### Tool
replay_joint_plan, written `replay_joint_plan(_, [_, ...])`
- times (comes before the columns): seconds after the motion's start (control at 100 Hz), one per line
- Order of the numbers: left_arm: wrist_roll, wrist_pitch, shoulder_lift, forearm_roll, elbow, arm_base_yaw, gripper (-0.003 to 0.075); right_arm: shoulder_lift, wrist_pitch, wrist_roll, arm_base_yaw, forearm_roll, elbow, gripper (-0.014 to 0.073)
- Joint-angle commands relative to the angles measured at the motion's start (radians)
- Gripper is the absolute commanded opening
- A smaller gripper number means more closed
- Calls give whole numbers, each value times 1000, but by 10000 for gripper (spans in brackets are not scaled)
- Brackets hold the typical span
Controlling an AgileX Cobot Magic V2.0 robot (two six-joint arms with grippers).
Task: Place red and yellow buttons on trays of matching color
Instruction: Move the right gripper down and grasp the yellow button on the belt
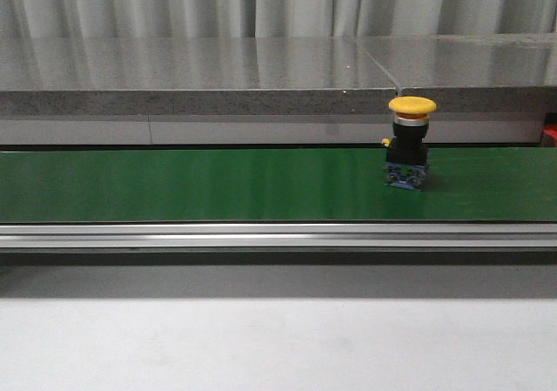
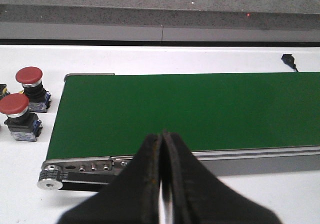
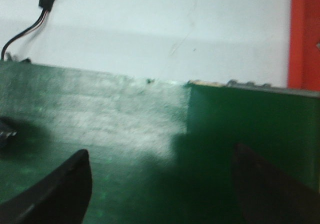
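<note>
Right pincer: fingers spread, empty, low over green belt. Left pincer: pressed together, empty, at belt's end. Yellow button: upright on belt, right of centre; right arm judged nearer. Two red buttons: on desk.

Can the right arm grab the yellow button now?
Probably yes. The yellow button stands upright alone on the belt, nothing crowding it, and the right gripper is open over the belt.

Button on the belt

One button stands on the conveyor belt, toward 3 o'clock; two more buttons sit off its 9 o'clock end.
</note>
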Motion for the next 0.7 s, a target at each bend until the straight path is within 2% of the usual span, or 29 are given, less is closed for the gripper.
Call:
replay_joint_plan(0.0, [2,-67,9,-4,-23,-8,-19,-57,-5,-15,23,11,8,573])
replay_joint_plan(0.36, [2,-67,9,-4,-23,-8,-19,-60,17,-98,181,11,30,573])
replay_joint_plan(0.69, [2,-67,9,-4,-23,-8,-19,-57,-80,-118,259,11,28,573])
